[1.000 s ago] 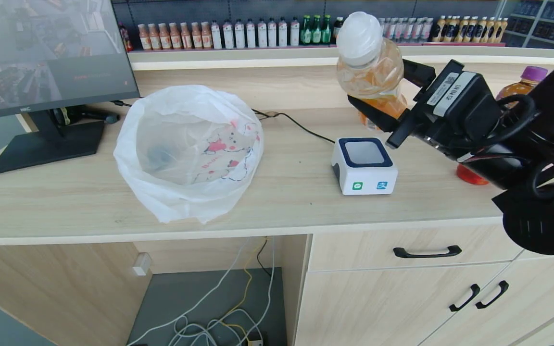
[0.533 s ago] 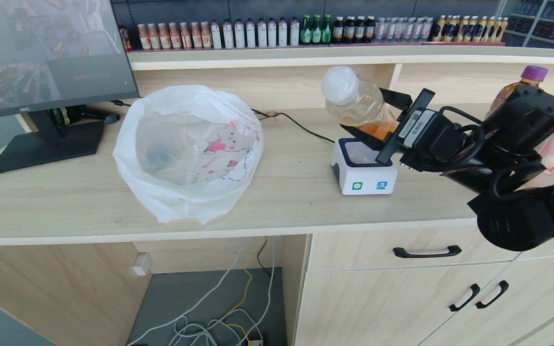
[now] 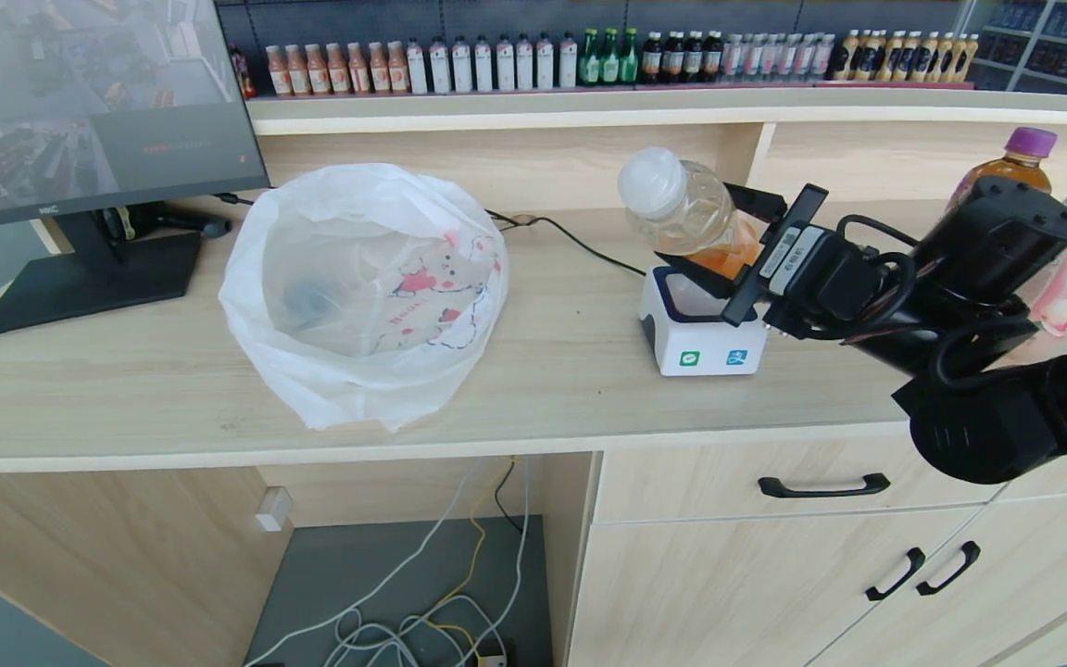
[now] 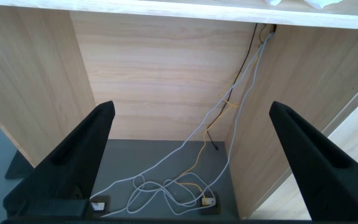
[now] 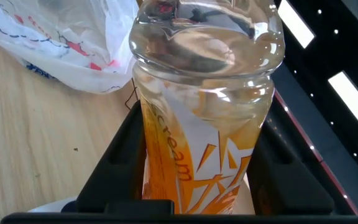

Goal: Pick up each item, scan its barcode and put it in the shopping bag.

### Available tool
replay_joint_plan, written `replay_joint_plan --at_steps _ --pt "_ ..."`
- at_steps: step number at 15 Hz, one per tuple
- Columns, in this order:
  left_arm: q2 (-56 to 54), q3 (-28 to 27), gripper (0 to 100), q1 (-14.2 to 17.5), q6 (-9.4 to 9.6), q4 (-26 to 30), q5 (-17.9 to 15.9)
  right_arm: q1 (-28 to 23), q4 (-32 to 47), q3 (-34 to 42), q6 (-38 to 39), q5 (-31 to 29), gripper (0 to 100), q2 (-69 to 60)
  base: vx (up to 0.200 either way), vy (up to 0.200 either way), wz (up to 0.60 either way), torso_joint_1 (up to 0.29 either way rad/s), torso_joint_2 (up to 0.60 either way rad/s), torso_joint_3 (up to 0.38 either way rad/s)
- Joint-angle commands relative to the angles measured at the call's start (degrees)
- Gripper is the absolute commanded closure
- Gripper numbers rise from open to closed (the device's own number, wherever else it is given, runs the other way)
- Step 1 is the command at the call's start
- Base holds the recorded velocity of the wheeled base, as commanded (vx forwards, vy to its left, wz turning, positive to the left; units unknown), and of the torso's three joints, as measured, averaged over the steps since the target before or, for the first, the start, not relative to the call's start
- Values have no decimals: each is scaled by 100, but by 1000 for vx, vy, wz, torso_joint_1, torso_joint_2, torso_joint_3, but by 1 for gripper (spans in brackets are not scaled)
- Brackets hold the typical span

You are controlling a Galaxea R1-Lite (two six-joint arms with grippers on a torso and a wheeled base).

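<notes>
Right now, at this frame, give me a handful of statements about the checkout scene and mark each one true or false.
1. The right claw grips an orange-labelled bottle, tilted over the white scanner. True.
2. That bottle's cap is purple. False: it is white; the purple-capped bottle stands farther to the robot's right.
3. The shopping bag stands open on the counter, to the robot's left of the scanner. True.
4. The left claw is shut on a box. False: it is open and holds nothing.
5. The held bottle is inside the shopping bag. False: it is above the scanner, clear of the bag.
</notes>
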Motion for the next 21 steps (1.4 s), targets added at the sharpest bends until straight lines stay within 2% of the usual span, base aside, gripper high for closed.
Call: replay_joint_plan --at_steps 1,21 --pt "-2 0 0 -4 0 0 0 -4 0 0 2 -1 100 -4 0 0 0 0 0 0" --pt "-2 0 0 -4 0 0 0 136 -70 149 -94 -98 100 -101 0 0 0 0 0 0"
